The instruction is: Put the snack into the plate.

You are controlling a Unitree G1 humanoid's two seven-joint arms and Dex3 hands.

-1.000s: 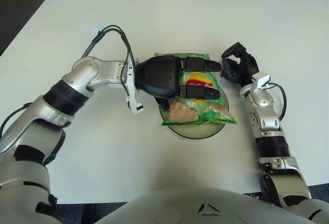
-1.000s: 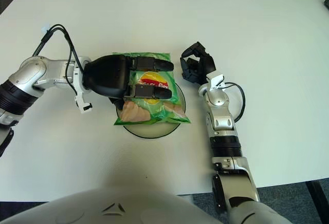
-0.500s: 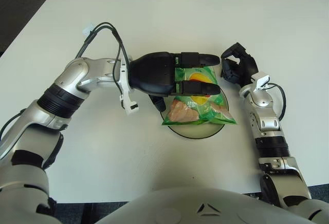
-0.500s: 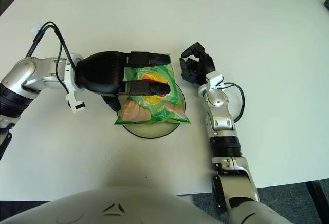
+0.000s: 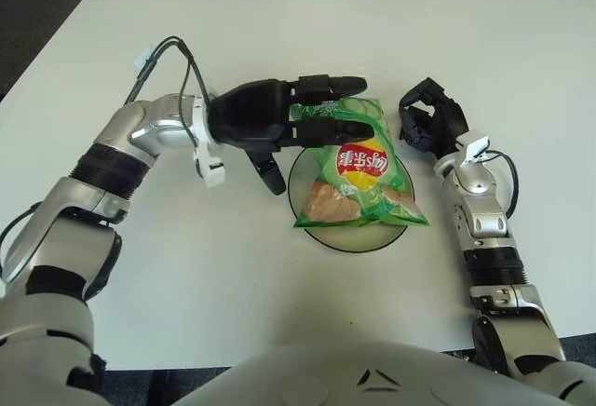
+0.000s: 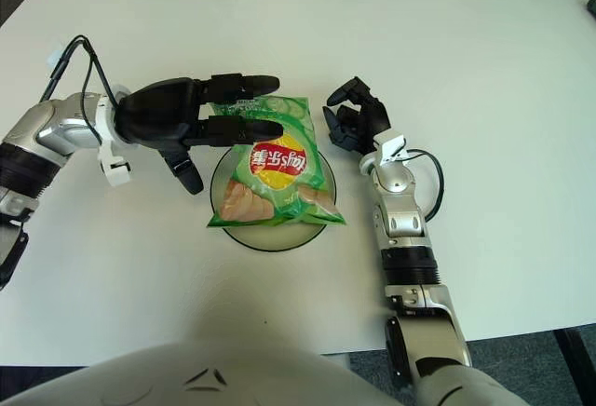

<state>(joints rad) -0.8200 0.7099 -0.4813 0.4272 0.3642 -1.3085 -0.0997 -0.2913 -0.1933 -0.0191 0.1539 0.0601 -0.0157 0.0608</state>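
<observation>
A green snack bag [image 5: 356, 171] with a red and yellow logo lies on a round dark-rimmed plate [image 5: 349, 236] at the table's middle. My left hand [image 5: 279, 127] hovers just left of the bag's upper end, fingers spread and extended over its top corner, holding nothing. My right hand [image 5: 428, 122] rests on the table right of the plate, fingers curled, empty.
The white table [image 5: 279, 43] extends all around the plate. A cable [image 5: 177, 57] loops above my left forearm. The table's front edge lies close to my body.
My left hand let go of the bag, lifted and drew back to the left. The bag stays on the plate. My right hand has not moved.
</observation>
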